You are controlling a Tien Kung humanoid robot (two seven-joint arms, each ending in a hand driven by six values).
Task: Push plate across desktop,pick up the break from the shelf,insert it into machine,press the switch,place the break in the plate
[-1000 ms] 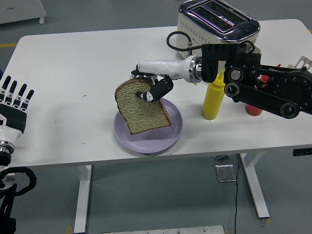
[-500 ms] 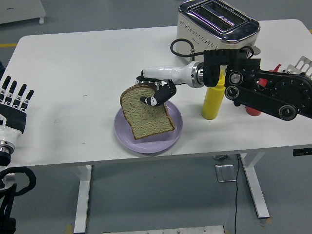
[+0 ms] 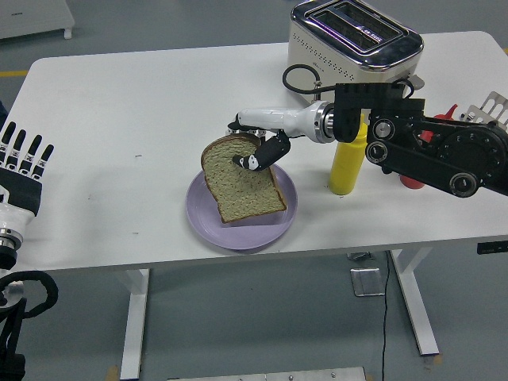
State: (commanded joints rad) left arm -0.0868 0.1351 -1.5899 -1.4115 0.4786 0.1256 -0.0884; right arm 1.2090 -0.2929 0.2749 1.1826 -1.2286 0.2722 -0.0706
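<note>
Now, from my seat at the controls, the white table (image 3: 119,119) fills most of the head view. At its far edge sits the chrome toaster (image 3: 355,36), both slots looking empty from up here, with a black cable on my right wrist looping in front of it.

My right arm reaches in from the right, its black forearm crossing in front of the yellow squeeze bottle (image 3: 348,163) and a red bottle (image 3: 414,176) that is mostly hidden behind the arm. A bit of wire shelf (image 3: 490,107) shows at the right edge.

Nearer me is the lilac plate (image 3: 206,226), set toward the table's front edge. Over it hangs the bread slice (image 3: 242,186), tilted, its lower corner touching or all but touching the plate's surface; I cannot tell which.

My right hand (image 3: 258,147) pinches the slice near its rounded top crust, fingers (image 3: 255,161) curled over the upper edge, so the grasp is not let go.

My left hand (image 3: 24,171) rests off the table's left side, fingers straight and spread, holding nothing.

I judge the task close to its end: the plate sits in place, the bread is off the shelf and out of the toaster, and what remains is to lay the slice flat on the plate and release it.
</note>
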